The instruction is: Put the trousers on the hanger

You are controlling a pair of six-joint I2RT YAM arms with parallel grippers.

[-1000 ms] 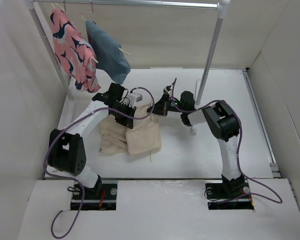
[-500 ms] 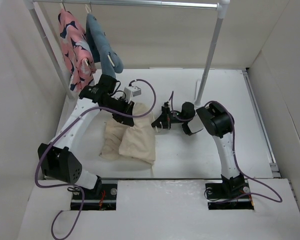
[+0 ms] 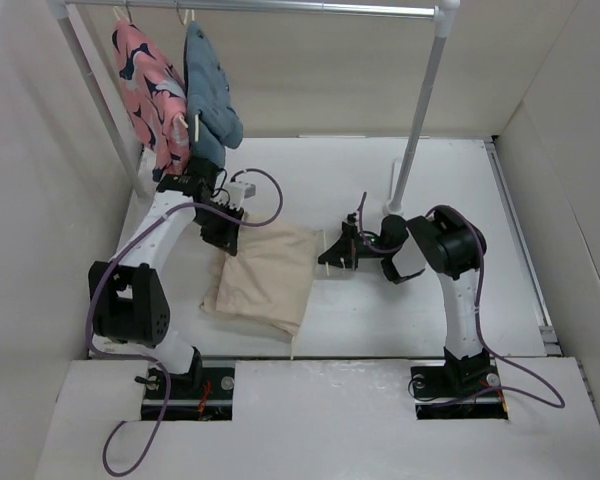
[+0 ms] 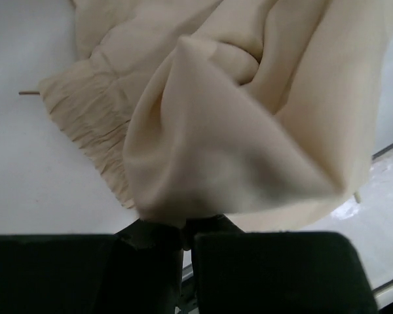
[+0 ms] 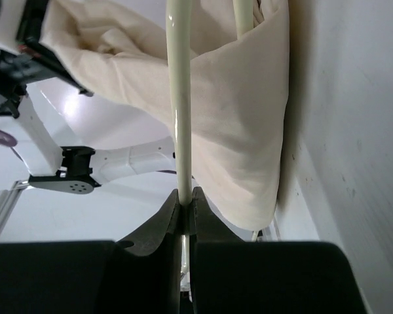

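The beige trousers (image 3: 265, 280) lie folded on the white table, stretched between the two arms. My left gripper (image 3: 225, 232) is shut on a bunched fold at their far left corner; the cloth (image 4: 236, 124) fills the left wrist view. My right gripper (image 3: 332, 255) is shut on a thin cream bar of the hanger (image 5: 179, 118) at the trousers' right edge. In the right wrist view the trousers (image 5: 242, 111) drape over the hanger's bars. A thin stick of the hanger (image 3: 293, 348) pokes out below the cloth.
A pink patterned garment (image 3: 145, 85) and a blue-grey garment (image 3: 208, 95) hang on the rail (image 3: 280, 7) at back left, close above the left arm. The rail's right post (image 3: 420, 110) stands just behind the right arm. White walls enclose the table.
The left gripper has pulled the trousers' corner left, the right gripper has moved right with the hanger, and the cloth is now spread flatter. The hanging garments have swung back.
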